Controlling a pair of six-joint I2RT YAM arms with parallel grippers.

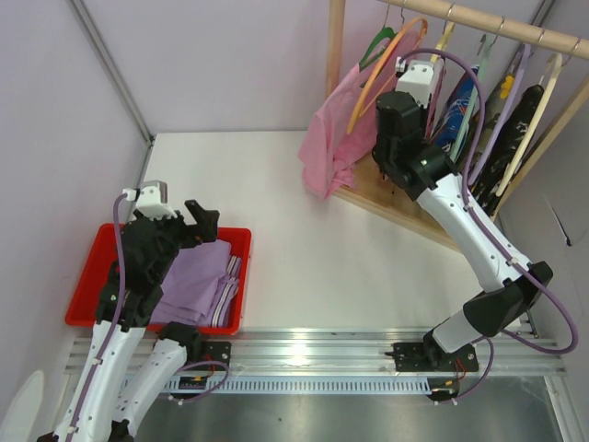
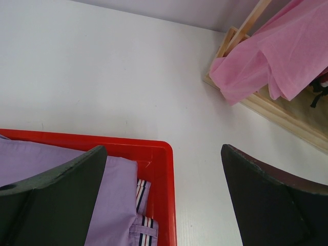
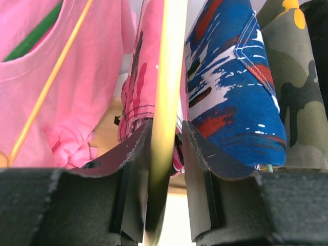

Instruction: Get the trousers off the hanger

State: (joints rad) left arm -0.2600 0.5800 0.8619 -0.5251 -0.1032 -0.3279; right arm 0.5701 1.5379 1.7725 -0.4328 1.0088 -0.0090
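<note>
Your right gripper (image 3: 166, 138) straddles the thin, stiff hanger (image 3: 171, 61) on the rack (image 1: 479, 20), jaws close beside it though I cannot tell if they pinch, so take the soft, light trousers (image 3: 139, 77) just behind it by a bunched fold, likelier to hold than slippery flat cloth; your left gripper (image 2: 163, 149) is wide apart.

Trousers (image 3: 136, 97), blue garment (image 3: 230, 87) tight around hanger (image 3: 169, 77)

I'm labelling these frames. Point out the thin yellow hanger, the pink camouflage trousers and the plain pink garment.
Thin yellow hanger (image 3: 168, 72), right wrist view, its arm.
Pink camouflage trousers (image 3: 143, 77), right wrist view, cloth left of hanger.
Plain pink garment (image 1: 322, 138), top external view, hanging front.
</note>
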